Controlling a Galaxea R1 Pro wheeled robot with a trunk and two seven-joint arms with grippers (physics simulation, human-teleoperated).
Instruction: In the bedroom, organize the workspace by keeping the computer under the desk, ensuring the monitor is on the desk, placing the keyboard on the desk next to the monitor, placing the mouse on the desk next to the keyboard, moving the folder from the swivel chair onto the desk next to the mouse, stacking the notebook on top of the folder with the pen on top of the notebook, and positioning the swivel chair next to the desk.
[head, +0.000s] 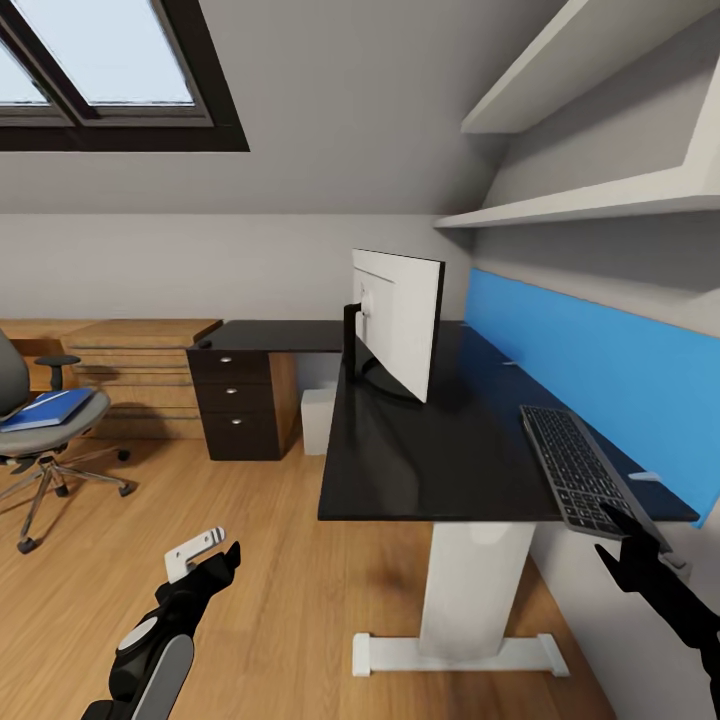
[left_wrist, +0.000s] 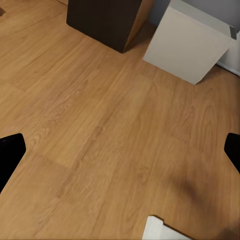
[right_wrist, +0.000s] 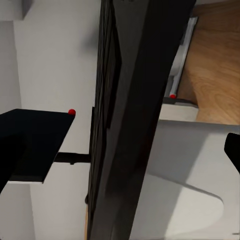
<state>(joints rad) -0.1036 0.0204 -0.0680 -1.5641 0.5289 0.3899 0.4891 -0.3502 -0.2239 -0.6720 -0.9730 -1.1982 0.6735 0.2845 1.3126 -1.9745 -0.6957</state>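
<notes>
Keyboard step in hand, by judgement. Right gripper at near end of keyboard, which overhangs desk front edge; jaws apart either side of desk edge, grasp on keyboard not confirmable. Next: slide keyboard forward-left toward monitor. Left gripper open, empty, above floor. Folder far left on swivel chair. Mouse, pen not made out.

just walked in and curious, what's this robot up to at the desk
It is tidying a bedroom workspace. The right pincer is at the near end of the keyboard, which lies on the black desk by the blue panel; whether it grips is unclear. The left pincer hangs open over the floor. The monitor stands on the desk, and the blue folder lies on the swivel chair.
</notes>
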